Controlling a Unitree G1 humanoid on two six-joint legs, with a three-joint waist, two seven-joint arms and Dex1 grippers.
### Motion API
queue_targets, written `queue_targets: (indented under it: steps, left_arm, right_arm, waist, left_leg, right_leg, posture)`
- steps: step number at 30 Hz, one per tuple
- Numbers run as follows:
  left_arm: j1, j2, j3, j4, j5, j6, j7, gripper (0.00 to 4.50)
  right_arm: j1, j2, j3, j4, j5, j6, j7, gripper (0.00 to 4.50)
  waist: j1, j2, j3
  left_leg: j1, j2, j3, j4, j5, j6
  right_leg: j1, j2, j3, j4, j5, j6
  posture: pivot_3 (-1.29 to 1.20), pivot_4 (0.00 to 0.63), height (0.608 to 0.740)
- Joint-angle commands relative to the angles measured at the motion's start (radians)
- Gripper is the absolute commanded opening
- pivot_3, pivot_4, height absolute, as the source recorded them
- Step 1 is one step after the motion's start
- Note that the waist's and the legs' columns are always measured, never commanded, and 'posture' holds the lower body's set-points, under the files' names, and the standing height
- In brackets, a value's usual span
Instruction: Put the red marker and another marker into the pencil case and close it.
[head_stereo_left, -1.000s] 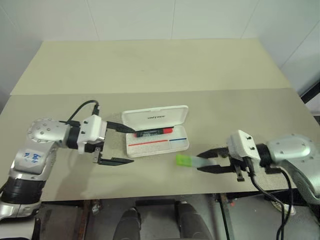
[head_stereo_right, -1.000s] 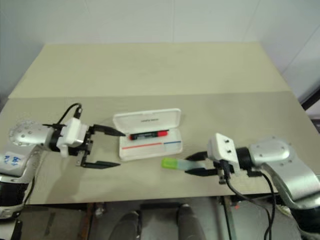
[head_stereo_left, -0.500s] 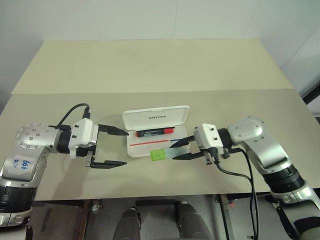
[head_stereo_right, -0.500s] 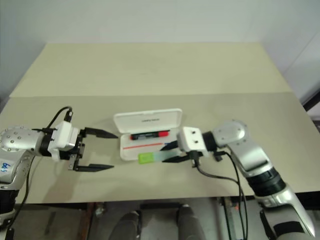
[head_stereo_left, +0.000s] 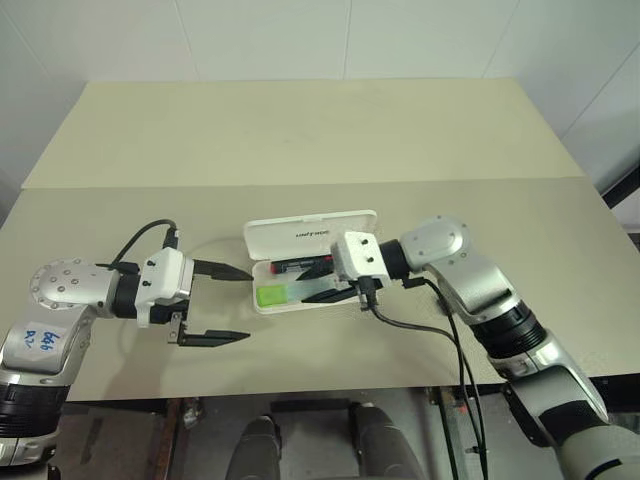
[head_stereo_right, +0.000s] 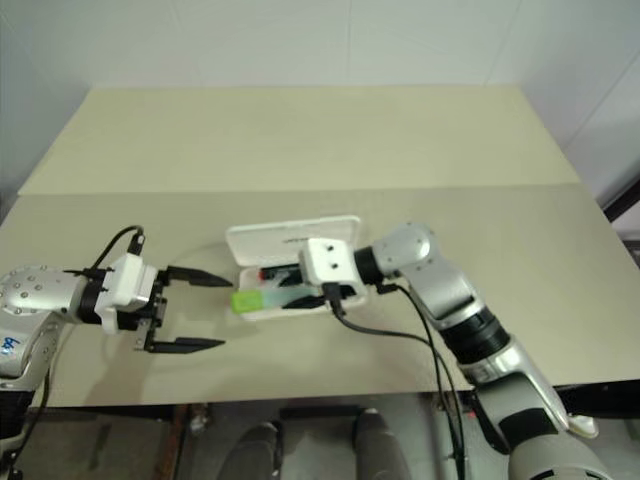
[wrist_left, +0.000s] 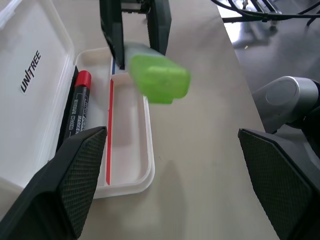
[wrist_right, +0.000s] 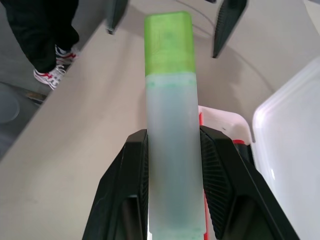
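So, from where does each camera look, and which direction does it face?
Head, left and right eye: forward and down over the table, both arms, the open pencil case.
Left wrist: along the open left gripper at the red marker in the tray.
Right wrist: along the right gripper shut on the green marker.
Shared: all show the green marker.

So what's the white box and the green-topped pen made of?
The flat white pencil case looks like hard, glossy plastic: its lid shines. The chunky green-capped marker seems frosted, see-through plastic with a matte cap, though I can't be certain.
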Motion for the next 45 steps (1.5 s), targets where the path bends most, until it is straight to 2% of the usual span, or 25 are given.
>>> queue_targets:
  steps: [1, 15, 23, 37, 38, 41, 45]
  left_arm:
    - [0.010, 0.016, 0.029, -0.018, -0.003, -0.019, 0.009, 4.50]
    - [0.018, 0.006, 0.019, -0.041, -0.003, -0.008, 0.053, 4.50]
    - [0.015, 0.003, 0.013, -0.048, -0.006, -0.003, 0.063, 4.50]
    - [-0.011, -0.004, 0.000, -0.034, -0.003, -0.010, 0.064, 4.50]
    - [-0.012, -0.004, -0.001, -0.033, -0.003, -0.010, 0.064, 4.50]
    - [-0.016, -0.006, -0.003, -0.032, -0.005, -0.011, 0.065, 4.50]
    - [-0.019, -0.007, -0.006, -0.028, -0.003, -0.013, 0.065, 4.50]
  right_arm:
    - [-0.029, 0.029, 0.012, 0.011, -0.017, -0.021, -0.011, 1.08]
    - [-0.054, 0.099, 0.039, 0.146, -0.095, -0.074, -0.031, 1.08]
    - [-0.076, 0.087, 0.029, 0.215, -0.125, -0.111, -0.023, 1.08]
    - [-0.063, 0.065, 0.034, 0.206, -0.128, -0.103, 0.014, 1.08]
    - [-0.063, 0.064, 0.035, 0.206, -0.128, -0.103, 0.018, 1.84]
    - [-0.066, 0.068, 0.029, 0.209, -0.136, -0.124, 0.004, 2.80]
    - [-0.074, 0.072, 0.024, 0.208, -0.134, -0.127, 0.000, 2.80]
  waist:
    - [0.000, 0.000, 0.000]
    - [-0.001, 0.000, 0.000]
    - [-0.002, 0.000, 0.000]
    - [-0.002, 0.000, 0.000]
    - [-0.002, 0.000, 0.000]
    - [-0.003, 0.000, 0.000]
    - [-0.002, 0.000, 0.000]
  left_leg:
    - [0.000, 0.000, 0.000, 0.000, 0.000, 0.000]
    - [0.000, 0.000, 0.000, 0.000, 0.000, 0.000]
    - [0.000, 0.000, 0.000, 0.000, 0.000, 0.000]
    - [0.000, 0.000, 0.000, 0.000, 0.000, 0.000]
    - [0.000, 0.000, 0.000, 0.000, 0.000, 0.000]
    - [0.000, 0.000, 0.000, 0.000, 0.000, 0.000]
    - [0.000, 0.000, 0.000, 0.000, 0.000, 0.000]
  right_leg:
    - [0.000, 0.000, 0.000, 0.000, 0.000, 0.000]
    - [0.000, 0.000, 0.000, 0.001, 0.000, 0.000]
    - [0.000, 0.000, 0.000, 0.001, 0.000, 0.000]
    - [0.000, 0.000, 0.000, 0.001, 0.000, 0.000]
    - [0.000, 0.000, 0.000, 0.001, 0.000, 0.000]
    - [0.000, 0.000, 0.000, 0.001, 0.000, 0.000]
    - [0.000, 0.000, 0.000, 0.001, 0.000, 0.000]
  posture:
    - [0.00, 0.150, 0.740]
    - [0.00, 0.150, 0.740]
    - [0.00, 0.150, 0.740]
    - [0.00, 0.150, 0.740]
    - [0.00, 0.150, 0.740]
    - [0.00, 0.150, 0.740]
    - [0.00, 0.150, 0.740]
